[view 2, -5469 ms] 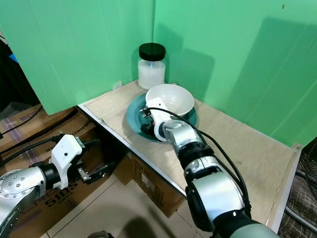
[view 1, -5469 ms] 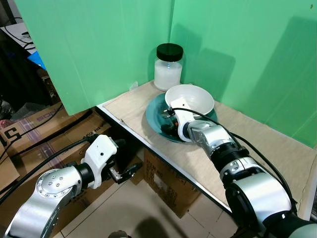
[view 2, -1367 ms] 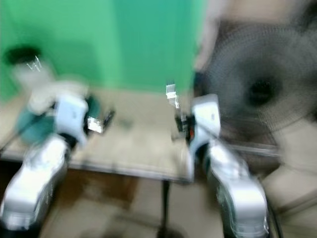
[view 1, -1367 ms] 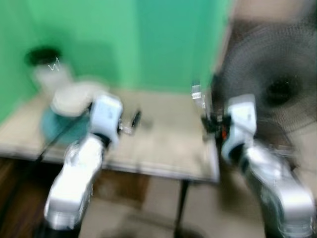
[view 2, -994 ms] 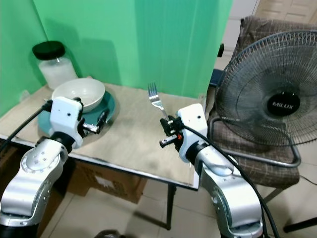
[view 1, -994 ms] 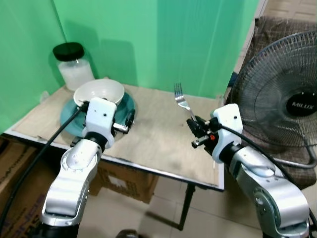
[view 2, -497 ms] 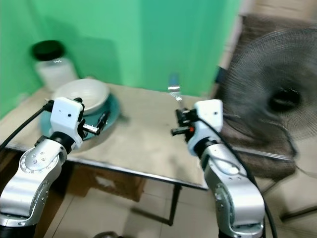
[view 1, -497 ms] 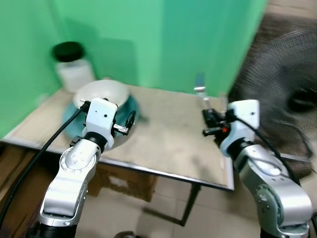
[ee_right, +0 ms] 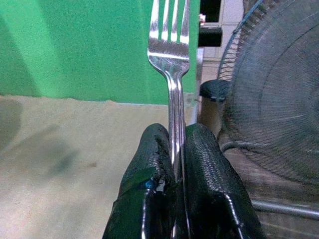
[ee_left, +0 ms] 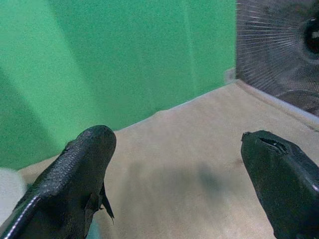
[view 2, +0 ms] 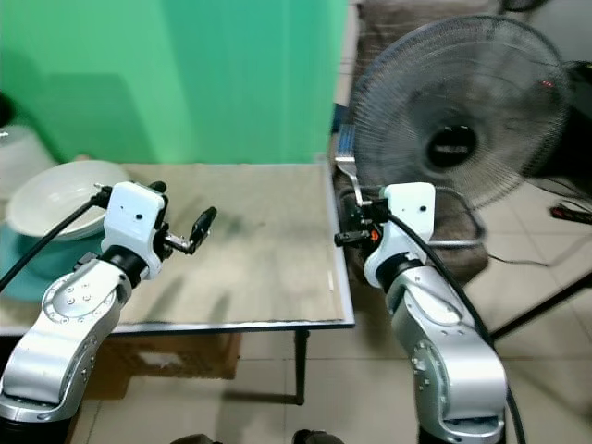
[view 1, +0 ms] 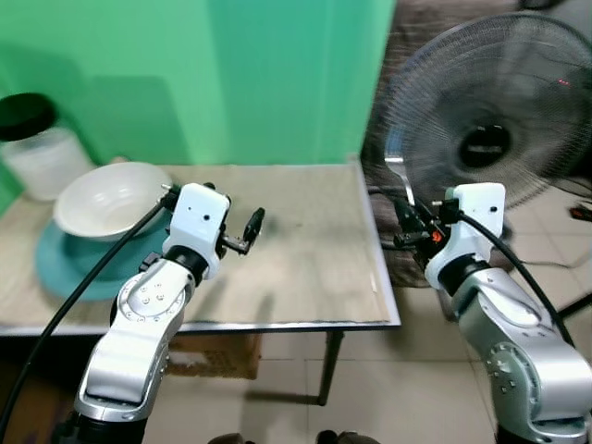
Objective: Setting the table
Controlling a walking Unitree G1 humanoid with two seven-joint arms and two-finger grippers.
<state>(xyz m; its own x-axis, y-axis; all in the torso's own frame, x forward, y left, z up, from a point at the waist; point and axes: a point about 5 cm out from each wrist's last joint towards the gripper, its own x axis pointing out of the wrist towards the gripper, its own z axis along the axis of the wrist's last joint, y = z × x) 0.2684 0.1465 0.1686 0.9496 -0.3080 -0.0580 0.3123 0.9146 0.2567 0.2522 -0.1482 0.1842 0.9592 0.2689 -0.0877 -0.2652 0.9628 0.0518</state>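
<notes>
A silver fork (ee_right: 169, 59) stands upright, tines up, with my right gripper (ee_right: 175, 144) shut on its handle. That gripper (view 1: 407, 224) hovers at the right edge of the beige table (view 1: 305, 268), in front of the fan. A white bowl (view 1: 102, 197) sits on a teal plate (view 1: 55, 265) at the table's left end. My left gripper (view 1: 252, 227) is open above the middle of the table, to the right of the plate, with nothing between its fingers (ee_left: 84, 164).
A large black standing fan (view 2: 453, 139) is close behind the right arm, beside the table. A jar with a black lid (view 1: 32, 157) stands behind the bowl. Green screens (view 1: 231, 74) wall the table's far side. Tiled floor lies below.
The whole view has swung right: bowl and plate now sit at the far left, the fan nearer centre. The left gripper is farther from the plate. The fork stays gripped.
</notes>
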